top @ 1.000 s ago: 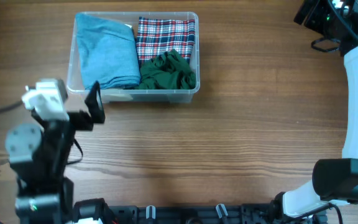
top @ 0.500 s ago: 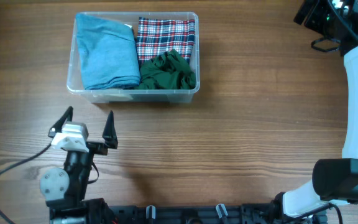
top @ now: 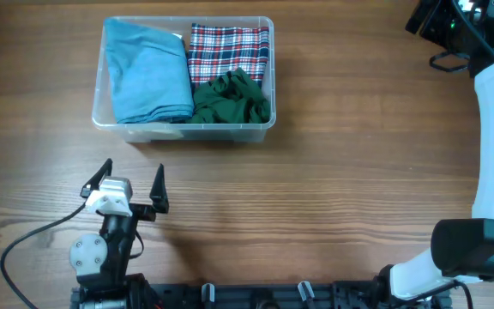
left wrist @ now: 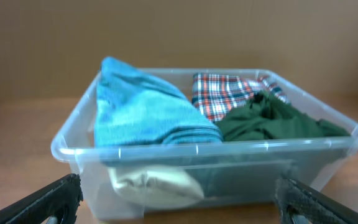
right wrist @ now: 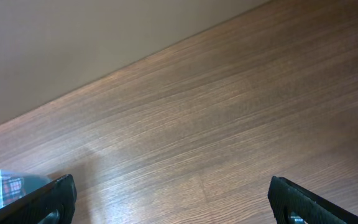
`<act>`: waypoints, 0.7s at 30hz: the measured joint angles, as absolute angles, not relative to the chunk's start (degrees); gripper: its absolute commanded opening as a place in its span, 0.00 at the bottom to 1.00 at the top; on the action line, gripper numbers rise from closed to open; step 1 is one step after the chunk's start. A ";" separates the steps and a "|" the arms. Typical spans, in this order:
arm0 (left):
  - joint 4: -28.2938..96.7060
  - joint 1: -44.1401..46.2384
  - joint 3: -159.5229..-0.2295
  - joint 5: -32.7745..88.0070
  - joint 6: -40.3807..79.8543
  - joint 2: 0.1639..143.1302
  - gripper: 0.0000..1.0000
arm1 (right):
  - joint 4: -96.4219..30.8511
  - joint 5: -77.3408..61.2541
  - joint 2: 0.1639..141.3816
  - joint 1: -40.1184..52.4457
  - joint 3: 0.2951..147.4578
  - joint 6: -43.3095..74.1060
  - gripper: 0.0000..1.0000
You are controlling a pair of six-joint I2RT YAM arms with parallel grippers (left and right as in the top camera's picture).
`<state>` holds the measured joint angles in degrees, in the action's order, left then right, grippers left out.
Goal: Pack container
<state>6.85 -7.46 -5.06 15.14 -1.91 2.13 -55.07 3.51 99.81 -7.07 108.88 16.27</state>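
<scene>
Locate the container [top: 230, 133] upright on the table [top: 341, 172], far side, left of centre. Note contents packed side by side, probably to use the floor evenly: one folded blue cloth [top: 148, 73] at left, one plaid cloth [top: 227, 47] at far right, one crumpled green cloth [top: 232, 97] in front of it. Note one pale item [left wrist: 154, 183] wedged beneath the blue cloth at the near wall. Confirm left gripper [top: 134, 167] released, empty, facing the container from the near side, well apart. Confirm right gripper [right wrist: 169, 199] likewise spread, empty, over the table at far right, likely parked. Tally: one container, four items, two grippers.
</scene>
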 measured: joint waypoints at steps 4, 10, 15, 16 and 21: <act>8.91 -7.46 -4.95 15.14 -1.91 1.52 1.00 | -55.07 3.51 99.81 -7.07 108.88 16.27 0.99; 8.99 -7.44 -3.55 15.11 -1.91 0.84 1.00 | -55.07 3.51 99.81 -7.07 108.88 16.27 1.00; 8.99 -7.14 -3.16 15.07 -1.91 0.84 1.00 | -55.07 3.51 99.81 -7.07 108.88 16.27 0.99; 8.97 -7.14 -3.16 15.07 -1.91 0.84 1.00 | -55.07 3.51 99.81 -7.07 108.88 16.27 1.00; 8.97 -7.14 -3.16 15.07 -1.91 0.82 1.00 | -55.07 3.51 99.81 -7.07 108.88 16.27 1.00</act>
